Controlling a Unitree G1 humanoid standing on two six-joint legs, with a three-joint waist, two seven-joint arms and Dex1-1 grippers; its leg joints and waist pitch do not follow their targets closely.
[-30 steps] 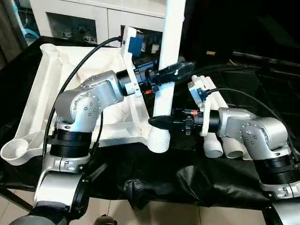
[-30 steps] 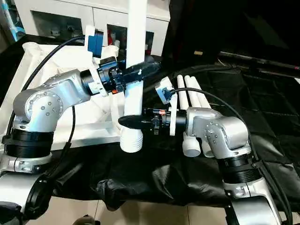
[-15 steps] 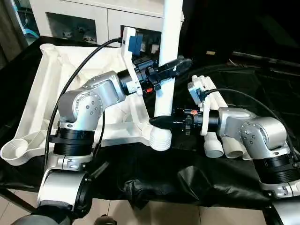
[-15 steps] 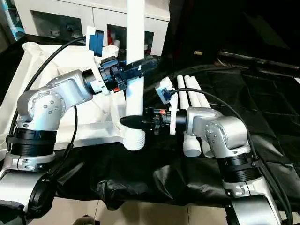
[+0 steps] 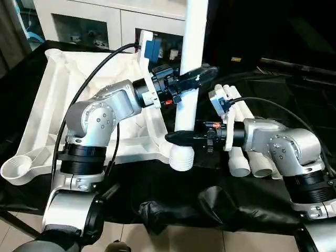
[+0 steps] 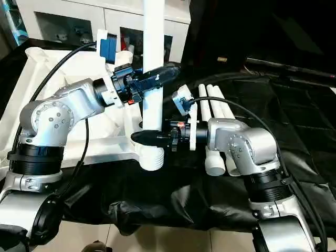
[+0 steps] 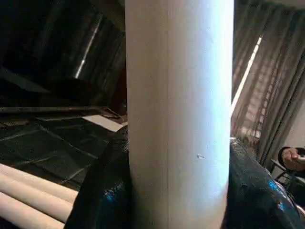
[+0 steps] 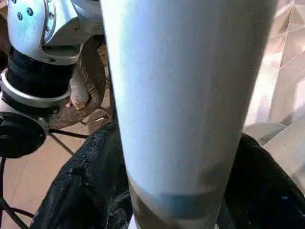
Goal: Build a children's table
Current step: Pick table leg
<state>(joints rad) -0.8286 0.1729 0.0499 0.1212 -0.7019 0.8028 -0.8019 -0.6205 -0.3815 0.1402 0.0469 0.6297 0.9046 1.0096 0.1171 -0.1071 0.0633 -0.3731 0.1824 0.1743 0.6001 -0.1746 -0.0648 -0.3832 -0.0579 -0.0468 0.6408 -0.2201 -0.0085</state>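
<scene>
Left eye view: the tabletop [image 5: 47,110] lies upside down on the black cloth [image 5: 173,194], ribbed side up, with a white cabinet [image 5: 100,23] behind it. An open round socket [image 5: 16,168] sits at its near left corner. At the near right corner a leg [image 5: 190,63] is held upright, long axis vertical, its threaded lower end in the air over the corner and its top running out of frame. Just right of it, three spare legs [image 5: 247,152] lie side by side on the cloth, long axes pointing away from the robot, partly hidden by the right forearm.

Both claws clasp the upright leg. The left gripper [image 5: 195,79] grips it high up, one black finger on each side. The right gripper [image 5: 181,137] holds it low, just above the threaded end, fingers straddling the tube.
</scene>
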